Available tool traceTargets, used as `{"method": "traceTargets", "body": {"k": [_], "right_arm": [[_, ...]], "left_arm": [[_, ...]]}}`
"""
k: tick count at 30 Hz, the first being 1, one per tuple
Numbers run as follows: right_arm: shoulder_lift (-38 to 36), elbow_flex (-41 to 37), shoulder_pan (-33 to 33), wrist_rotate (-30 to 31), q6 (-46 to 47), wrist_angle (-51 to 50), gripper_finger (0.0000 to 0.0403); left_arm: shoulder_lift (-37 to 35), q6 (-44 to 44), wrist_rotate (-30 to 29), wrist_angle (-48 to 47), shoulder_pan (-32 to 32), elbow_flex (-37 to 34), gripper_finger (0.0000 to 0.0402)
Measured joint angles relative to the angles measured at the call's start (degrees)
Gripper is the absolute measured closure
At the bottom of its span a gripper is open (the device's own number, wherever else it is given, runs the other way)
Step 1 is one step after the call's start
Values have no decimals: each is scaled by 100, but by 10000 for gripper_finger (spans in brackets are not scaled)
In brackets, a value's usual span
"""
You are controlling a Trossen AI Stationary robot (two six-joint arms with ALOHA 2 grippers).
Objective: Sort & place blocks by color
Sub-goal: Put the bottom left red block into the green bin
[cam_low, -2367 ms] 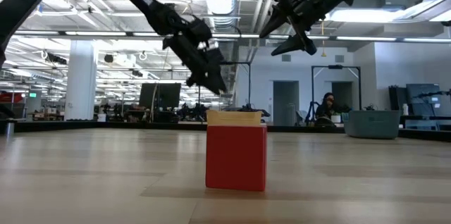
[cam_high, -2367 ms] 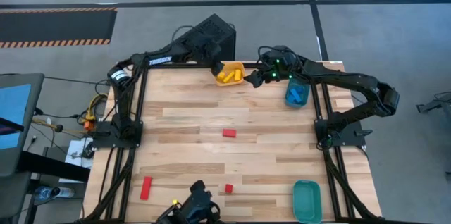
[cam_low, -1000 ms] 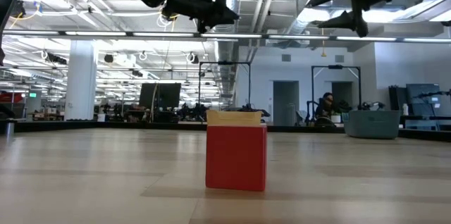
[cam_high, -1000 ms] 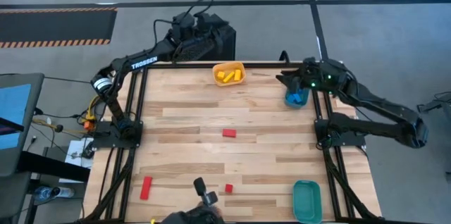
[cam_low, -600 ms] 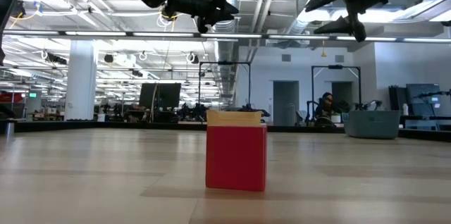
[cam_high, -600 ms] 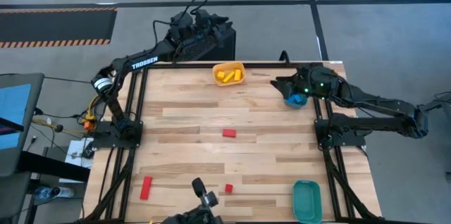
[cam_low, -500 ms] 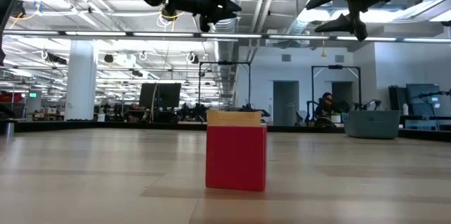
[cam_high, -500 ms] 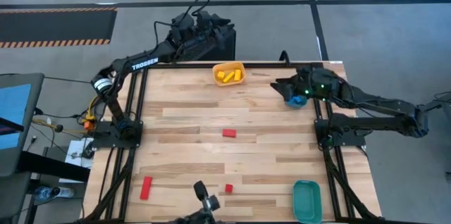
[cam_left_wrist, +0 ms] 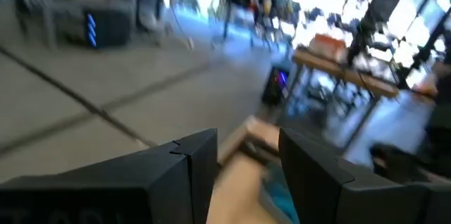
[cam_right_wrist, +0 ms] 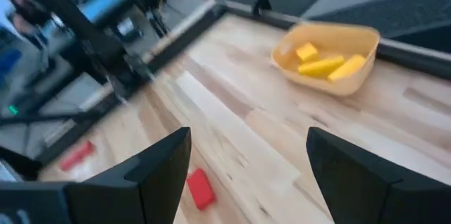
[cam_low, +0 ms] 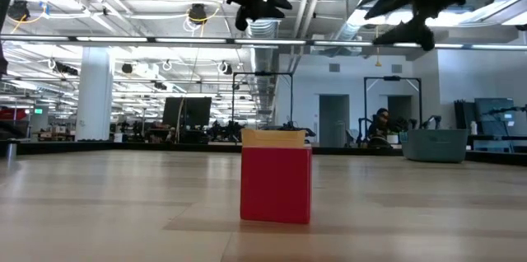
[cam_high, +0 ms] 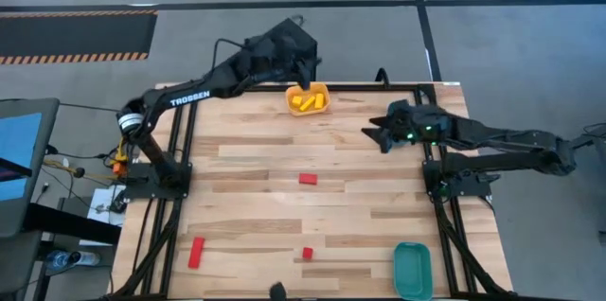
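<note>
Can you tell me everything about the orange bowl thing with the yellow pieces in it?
The orange tray is a small, shallow dish with rounded corners, and it looks like smooth plastic. It sits flat on the wooden table at the far edge, near the middle. Inside lie three yellow blocks: one small chunk and two short bars. The left end effector hangs just by its far rim, open and holding nothing. Nothing else touches the tray.
</note>
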Motion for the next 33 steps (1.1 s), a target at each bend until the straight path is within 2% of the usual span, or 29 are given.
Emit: {"method": "traceTargets", "body": {"k": [3, 5, 9, 11, 13, 17, 22, 28, 31, 33], "right_arm": [[316, -164, -26, -33, -38, 302, 101], [592, -162, -16, -251, -75, 563, 101], [1209, -169, 162, -1377, -232, 771, 101], [1457, -166, 354, -1647, -111, 959, 101], [1689, -164, 637, -1631, 79, 1204, 101], [1989, -122, 1165, -1169, 228, 1648, 101], [2331, 206, 1515, -627, 433, 1760, 101], [2968, 822, 1790, -268, 657, 1765, 101], [3452, 1195, 1967, 9, 662, 1740, 101], [3874, 1512, 2053, 119, 663, 1762, 101]], "left_arm": [[-26, -155, -143, -575, -385, 0, 265], [-82, -132, -557, -970, -744, -32, 265], [-327, -126, -1498, -1309, -1502, -268, 265], [-488, -116, -1822, -1422, -1792, -400, 265], [-691, -148, -2169, -1494, -1973, -559, 265], [-1224, -289, -2681, -1542, -2114, -978, 265], [-2128, -335, -2866, -1395, -2178, -1776, 265], [-3273, -596, -2858, -1315, -2414, -2792, 265], [-3747, -719, -2371, -1797, -2665, -3054, 265], [-4037, -844, -1954, -2468, -2870, -3146, 265]]}}
